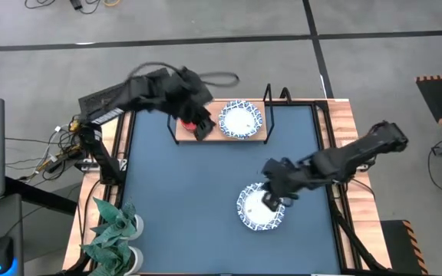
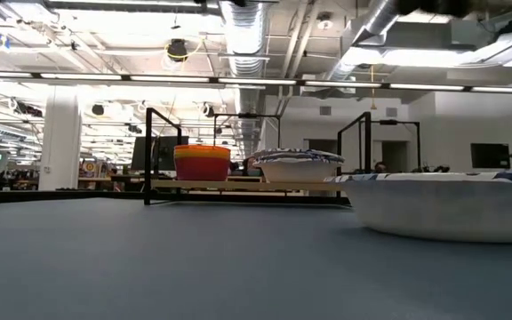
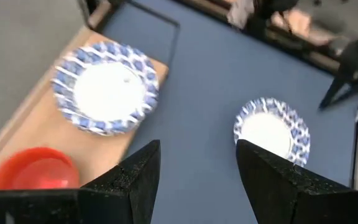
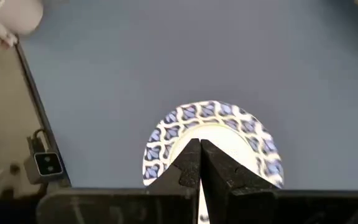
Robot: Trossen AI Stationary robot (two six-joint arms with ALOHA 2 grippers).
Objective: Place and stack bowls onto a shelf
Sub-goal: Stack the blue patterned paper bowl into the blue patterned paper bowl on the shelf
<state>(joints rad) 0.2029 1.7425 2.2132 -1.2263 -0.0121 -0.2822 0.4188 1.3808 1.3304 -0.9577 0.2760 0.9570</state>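
Shelf loaded at two spots; one patterned bowl not yet shelved.

The left gripper [image 1: 200, 126] hovers over the left part of the shelf [image 1: 184, 136], fingers [image 3: 138, 180] spread and empty, directly above the red bowl [image 1: 189, 121]; the low view shows this red bowl [image 2: 202, 163] topping a short stack, so a release here appears complete. Beside it on the board sits a white blue-rimmed bowl [image 1: 241, 119], apparently stacked too. Well apart, on the blue tabletop [image 1: 183, 192], the last patterned bowl [image 1: 261, 207] lies under the right gripper [image 1: 271, 199], whose fingers [image 4: 188, 165] are pressed together well above it; the rim is not pinched.
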